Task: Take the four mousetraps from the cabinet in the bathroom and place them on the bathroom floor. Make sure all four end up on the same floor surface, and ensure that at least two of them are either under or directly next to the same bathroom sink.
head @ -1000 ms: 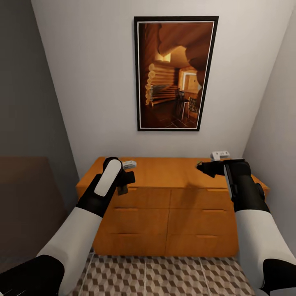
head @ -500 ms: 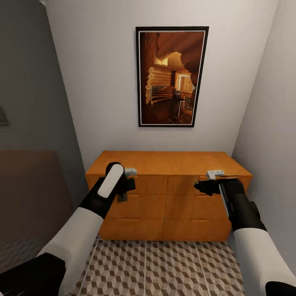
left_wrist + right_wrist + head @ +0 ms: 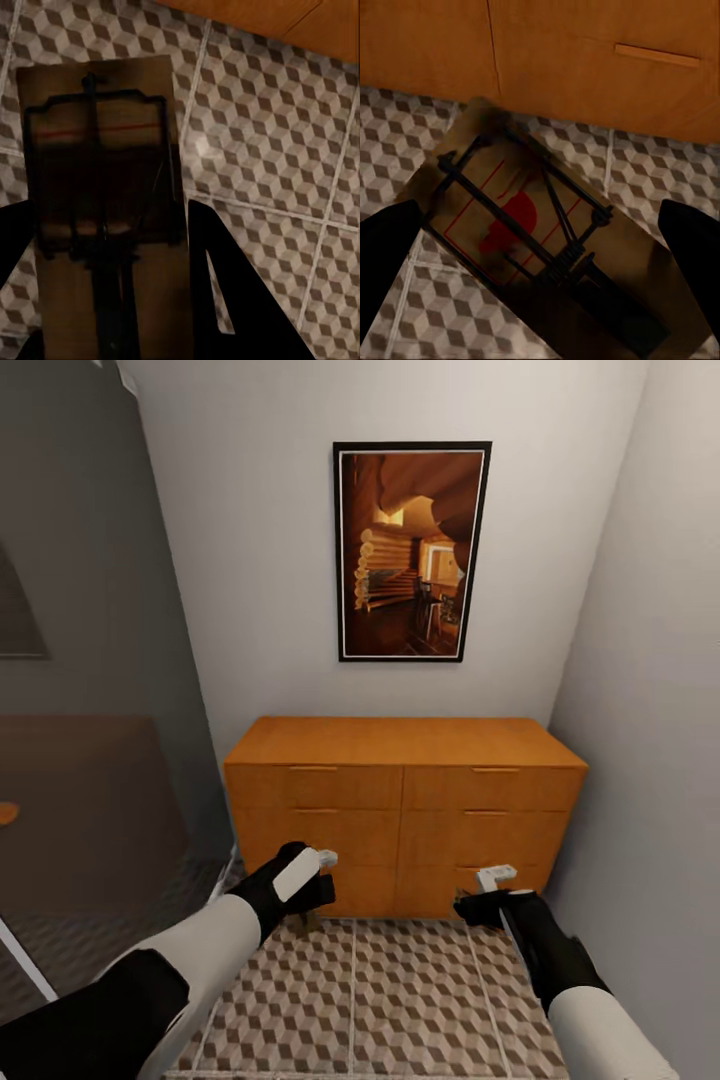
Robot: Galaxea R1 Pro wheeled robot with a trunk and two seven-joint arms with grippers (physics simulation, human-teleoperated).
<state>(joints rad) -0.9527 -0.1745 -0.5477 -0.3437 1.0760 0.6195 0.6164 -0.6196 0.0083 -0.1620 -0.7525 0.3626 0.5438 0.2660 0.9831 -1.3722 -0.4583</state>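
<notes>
I see the cabinet [image 3: 404, 810] in a warm orange-brown wood, its drawer pulls the same tone. The bathroom floor [image 3: 400, 1000] carries a cube pattern of brown, beige and white with thin pale grout lines. My left arm's mousetrap [image 3: 105, 217] is tan board with dark wire and a thin red line; the right one [image 3: 540, 240] is tan too, with black wire and a red blotch (outlined in red). Both end effectors look black, the forearms white. A black-framed picture [image 3: 412, 550] shows amber browns on a pale grey wall.
</notes>
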